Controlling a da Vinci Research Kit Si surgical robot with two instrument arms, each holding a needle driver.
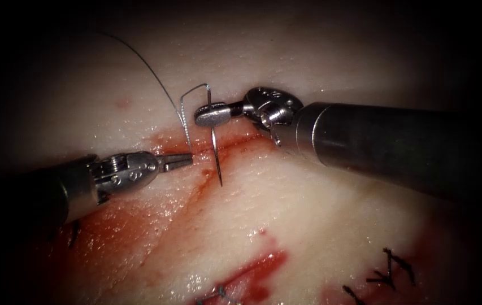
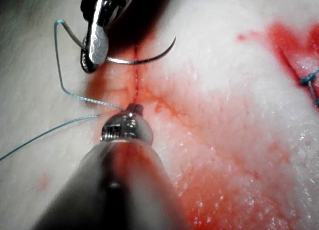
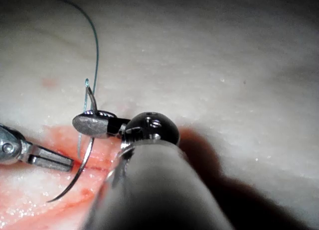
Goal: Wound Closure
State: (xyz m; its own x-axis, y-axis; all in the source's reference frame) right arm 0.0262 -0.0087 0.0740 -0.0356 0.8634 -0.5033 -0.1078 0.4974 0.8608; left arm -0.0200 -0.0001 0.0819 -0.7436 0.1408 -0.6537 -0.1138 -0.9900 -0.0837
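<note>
My right tool [image 1: 211, 116] comes in from the right with its jaws shut on the curved needle [image 1: 217, 158], about a third of the way from its tail. The needle hangs free over the cut [image 1: 241, 142] and is not in the tissue [image 1: 337, 214]; its tip points down towards the near side. From the tail, the thread [image 1: 150, 68] loops over and drops to my left tool [image 1: 183, 161]. That tool's jaws look shut on the thread at the cut's left end. In the left wrist view the needle [image 2: 144, 59] crosses the cut line. In the right wrist view the needle [image 3: 82, 170] curves below the jaws [image 3: 92, 124].
Red fluid [image 1: 252, 271] stains the tissue around the cut and in front of it. Dark earlier stitches [image 1: 390, 271] lie at the lower right, and a knot [image 1: 218, 293] sits at the bottom edge. A long strand of thread trails off to the upper left.
</note>
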